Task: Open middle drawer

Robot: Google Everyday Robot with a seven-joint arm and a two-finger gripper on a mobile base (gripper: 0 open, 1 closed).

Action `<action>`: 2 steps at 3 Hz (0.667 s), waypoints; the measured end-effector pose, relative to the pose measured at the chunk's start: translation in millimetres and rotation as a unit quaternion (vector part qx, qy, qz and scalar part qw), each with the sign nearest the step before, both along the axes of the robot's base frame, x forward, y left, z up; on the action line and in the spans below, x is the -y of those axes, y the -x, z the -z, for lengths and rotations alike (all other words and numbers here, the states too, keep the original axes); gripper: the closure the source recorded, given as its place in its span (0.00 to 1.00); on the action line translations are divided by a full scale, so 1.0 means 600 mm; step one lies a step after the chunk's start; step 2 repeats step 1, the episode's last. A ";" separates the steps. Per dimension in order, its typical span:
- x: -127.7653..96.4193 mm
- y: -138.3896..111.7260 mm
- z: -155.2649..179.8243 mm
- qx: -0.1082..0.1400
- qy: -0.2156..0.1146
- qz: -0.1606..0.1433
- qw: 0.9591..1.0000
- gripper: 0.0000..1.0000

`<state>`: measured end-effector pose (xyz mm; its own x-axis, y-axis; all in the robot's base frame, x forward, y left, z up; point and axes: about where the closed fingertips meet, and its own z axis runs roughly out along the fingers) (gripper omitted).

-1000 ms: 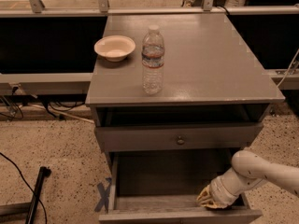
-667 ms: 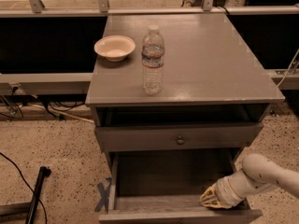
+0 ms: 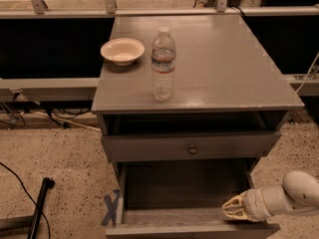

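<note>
The grey cabinet (image 3: 224, 63), its surface carrying a water bottle (image 3: 163, 66) and a bowl (image 3: 122, 51), is viewed from the front and above. Below the upper drawer (image 3: 149, 148), which appears shut, the middle drawer (image 3: 179, 188) is found pulled well out, its bare grey inside exposed. The opening step is judged essentially done. The gripper (image 3: 233, 209) is held at the drawer's right front corner; whether it is open or closed cannot be told. Only a clean withdrawal, without the drawer being nudged back, seems called for.
</note>
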<state>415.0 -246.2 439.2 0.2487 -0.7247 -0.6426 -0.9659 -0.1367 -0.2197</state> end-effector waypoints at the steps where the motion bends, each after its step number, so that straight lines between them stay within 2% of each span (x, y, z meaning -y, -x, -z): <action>1: -0.002 0.002 0.003 -0.001 -0.001 -0.001 1.000 0.82; 2: -0.002 0.002 0.003 -0.001 -0.001 -0.001 1.000 0.82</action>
